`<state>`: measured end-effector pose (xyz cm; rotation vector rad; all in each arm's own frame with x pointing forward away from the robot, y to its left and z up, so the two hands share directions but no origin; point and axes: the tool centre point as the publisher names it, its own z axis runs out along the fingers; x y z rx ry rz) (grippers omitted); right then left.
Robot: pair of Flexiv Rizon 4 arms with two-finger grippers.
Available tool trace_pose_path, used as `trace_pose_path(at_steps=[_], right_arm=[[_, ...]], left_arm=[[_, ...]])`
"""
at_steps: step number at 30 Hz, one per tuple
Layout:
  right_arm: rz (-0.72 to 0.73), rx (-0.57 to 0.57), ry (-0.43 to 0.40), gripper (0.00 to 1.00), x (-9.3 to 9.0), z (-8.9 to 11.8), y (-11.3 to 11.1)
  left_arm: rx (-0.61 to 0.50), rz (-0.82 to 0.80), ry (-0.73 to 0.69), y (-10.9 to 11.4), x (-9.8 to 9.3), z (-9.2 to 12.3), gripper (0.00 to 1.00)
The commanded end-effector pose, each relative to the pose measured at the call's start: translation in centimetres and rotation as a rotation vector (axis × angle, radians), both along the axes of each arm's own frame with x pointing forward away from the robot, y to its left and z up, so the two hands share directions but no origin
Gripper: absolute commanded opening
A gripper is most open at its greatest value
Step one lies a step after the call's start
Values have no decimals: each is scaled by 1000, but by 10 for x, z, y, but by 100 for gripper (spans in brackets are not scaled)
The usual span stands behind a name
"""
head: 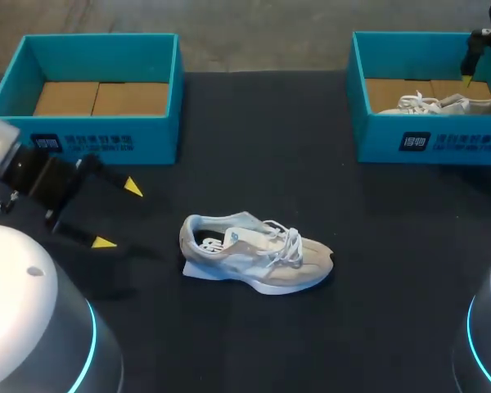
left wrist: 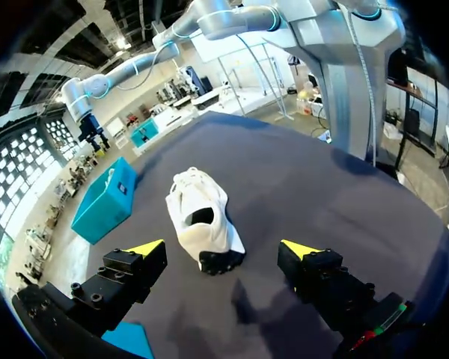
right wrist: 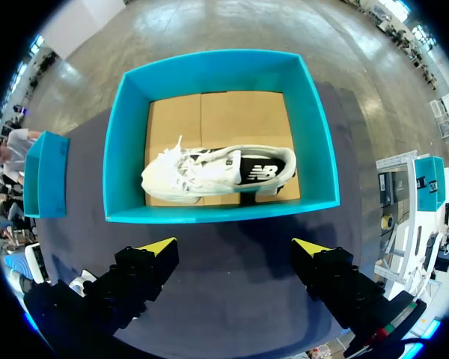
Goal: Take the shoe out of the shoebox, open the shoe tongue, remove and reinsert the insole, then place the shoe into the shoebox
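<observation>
Left pincer point(left wrist: 223, 247) gapes wide and empty, the shoe point(left wrist: 198, 213) lying heel-first just ahead on the tabletop point(left wrist: 322, 187), right pincer point(right wrist: 236, 245) open and empty above the boxed shoe point(right wrist: 209, 172), and a lopsided close could shove that soft heel skidding away

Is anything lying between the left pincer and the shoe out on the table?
Nothing visible does. The open left pincer faces the heel of the shoe, with only bare black table between them. The empty shoebox sits off to the side, clear of that line.
</observation>
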<state>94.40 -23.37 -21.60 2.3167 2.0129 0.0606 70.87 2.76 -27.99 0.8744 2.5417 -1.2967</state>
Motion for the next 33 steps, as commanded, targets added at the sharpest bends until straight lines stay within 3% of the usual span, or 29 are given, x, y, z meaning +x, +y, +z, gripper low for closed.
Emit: trace_pose_path(at_steps=[1, 10, 14, 22, 28, 33], right_arm=[[0, -1, 0, 100, 0, 0, 0], [0, -1, 0, 100, 0, 0, 0], [0, -1, 0, 100, 0, 0, 0], [0, -1, 0, 100, 0, 0, 0], [0, -1, 0, 100, 0, 0, 0], [0, -1, 0, 100, 0, 0, 0]], left_arm=[[-1, 6, -6, 0, -3, 0, 100], [-6, 30, 4, 1, -3, -6, 100], [-25, 72, 89, 3, 0, -26, 100], [-108, 61, 208, 4, 11, -36, 100], [-174, 67, 380, 13, 25, -52, 100], [-221, 105, 462, 21, 21, -64, 100]])
